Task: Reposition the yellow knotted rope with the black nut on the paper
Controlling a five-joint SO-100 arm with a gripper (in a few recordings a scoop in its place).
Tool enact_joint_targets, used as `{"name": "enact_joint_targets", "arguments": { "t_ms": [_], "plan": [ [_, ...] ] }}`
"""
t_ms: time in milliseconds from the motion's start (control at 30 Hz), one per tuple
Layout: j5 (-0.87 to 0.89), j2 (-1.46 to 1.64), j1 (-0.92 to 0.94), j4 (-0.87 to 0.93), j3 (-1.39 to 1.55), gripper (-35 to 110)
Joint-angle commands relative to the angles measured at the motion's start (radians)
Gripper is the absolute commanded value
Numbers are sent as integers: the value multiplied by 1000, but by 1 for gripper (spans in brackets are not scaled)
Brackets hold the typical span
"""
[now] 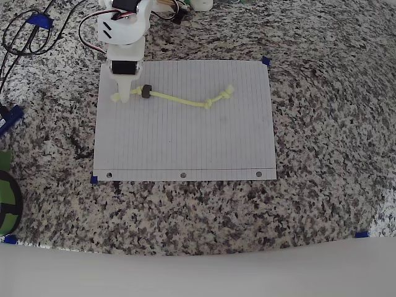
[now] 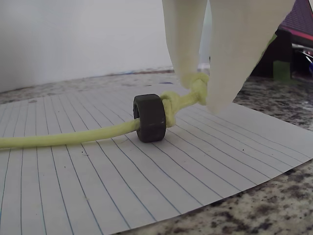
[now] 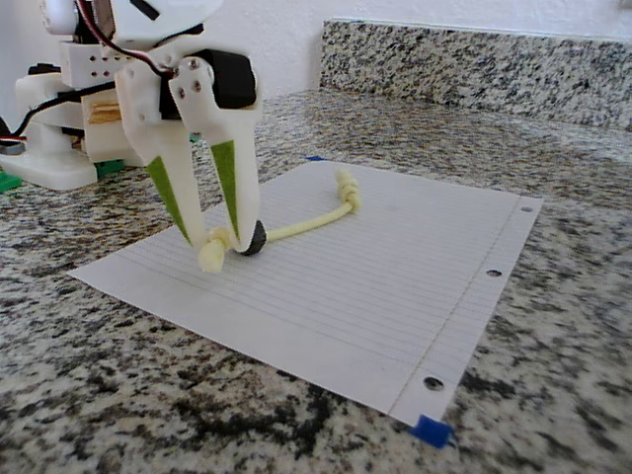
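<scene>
We see a speckled granite tabletop (image 1: 322,124) carrying a white lined sheet of paper (image 1: 185,136), its corners held by small blue tape tabs (image 3: 432,431). In the overhead view the punched holes run along the sheet's lower edge. The white arm (image 1: 124,31) reaches down from the top left of that view, over the paper's upper left part.

The end effector (image 3: 225,237) points straight down, with its two white fingers (image 2: 183,44) touching or nearly touching the paper. We see the fingers set either side of the rope's end knot; in the wrist view they press against that knot, so the end effector is closed on the rope.

The yellow rope (image 1: 179,99) lies on the upper half of the paper, running from the end effector toward the right in the overhead view, where it ends in a second knot (image 1: 228,91). It sags slightly along its middle.

The black nut (image 2: 151,117) is threaded on the rope, standing on edge on the paper just beside the gripped knot and touching it, on the side toward the rope's long free stretch.
</scene>
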Motion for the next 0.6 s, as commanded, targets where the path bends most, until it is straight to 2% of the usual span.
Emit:
{"name": "enact_joint_targets", "arguments": {
  "t_ms": [0,133,333,467,567],
  "plan": [
    [-9,-3,-8,-9,-34,39],
    [-9,-3,-11,-9,-34,37],
    [-20,0,-11,-9,-32,12],
    [-35,3,-6,-9,-32,4],
    [-38,6,-6,-8,-32,5]
  ]
}}
